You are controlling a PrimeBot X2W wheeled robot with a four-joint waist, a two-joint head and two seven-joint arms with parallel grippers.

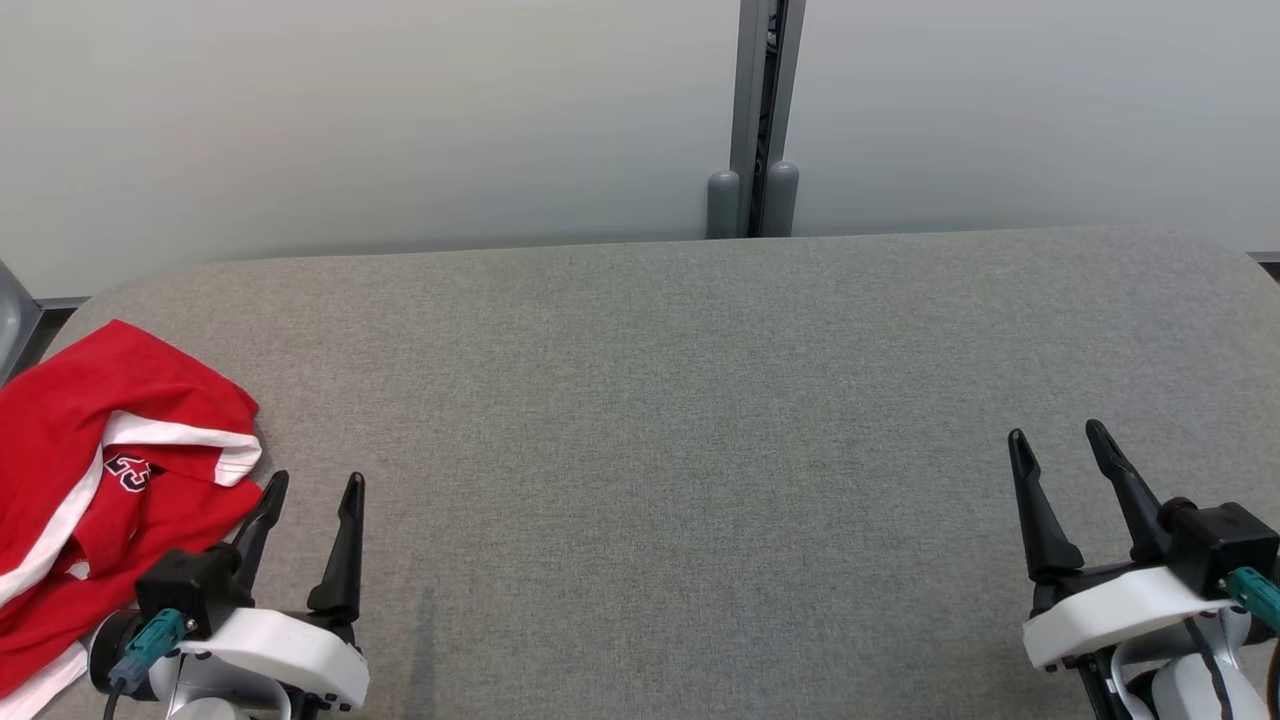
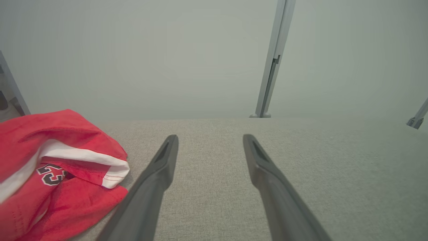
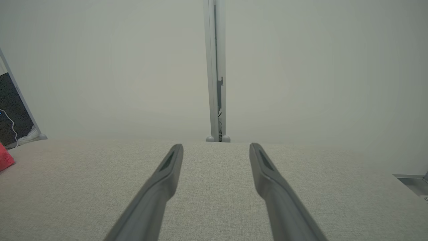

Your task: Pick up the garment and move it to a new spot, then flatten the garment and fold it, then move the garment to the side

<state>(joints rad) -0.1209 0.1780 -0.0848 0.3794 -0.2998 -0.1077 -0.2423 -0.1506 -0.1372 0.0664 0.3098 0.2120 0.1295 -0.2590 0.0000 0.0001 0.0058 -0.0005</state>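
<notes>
A red garment (image 1: 95,470) with white trim and a dark number lies crumpled at the left end of the grey fabric-covered table (image 1: 660,420). In the left wrist view the red garment (image 2: 50,174) bunches just left of the fingers. My left gripper (image 1: 315,485) rests open right beside its edge, nothing between the fingers (image 2: 164,160). My right gripper (image 1: 1058,438) stands open over bare table at the lower right, far from the cloth. A sliver of the garment (image 3: 5,157) shows at the left edge of the right wrist view.
A pale wall runs behind the table, split by a grey vertical post (image 1: 755,120) at the back centre. The table's rounded far corners and back edge lie close to the wall. Wide grey surface stretches between the two grippers.
</notes>
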